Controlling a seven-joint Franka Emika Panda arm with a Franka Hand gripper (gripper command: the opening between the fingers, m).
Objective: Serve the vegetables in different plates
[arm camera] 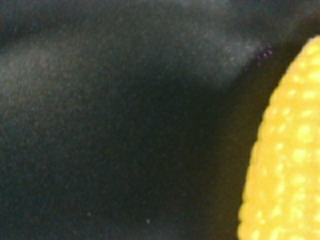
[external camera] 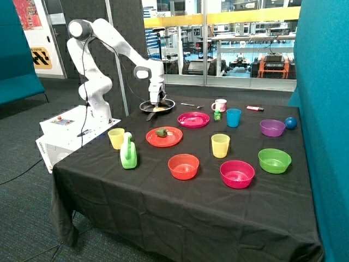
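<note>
Fingers of the white arm's gripper (external camera: 157, 105) are lowered into the black round frying pan (external camera: 170, 103); whether they are spread or closed on anything cannot be told. Yellow-orange oblong bumpy toy vegetable (external camera: 160, 109) lies in that pan directly beneath the gripper, and in the wrist view it (arm camera: 287, 160) fills one edge against the dark pan floor. Dark green lumpy toy vegetable (external camera: 161, 132) rests on the red-orange ridged round plastic plate (external camera: 173, 141), at six o'clock from the pan. Magenta-pink ridged round plastic plate (external camera: 200, 121) sits at four o'clock from the pan, holding nothing.
</note>
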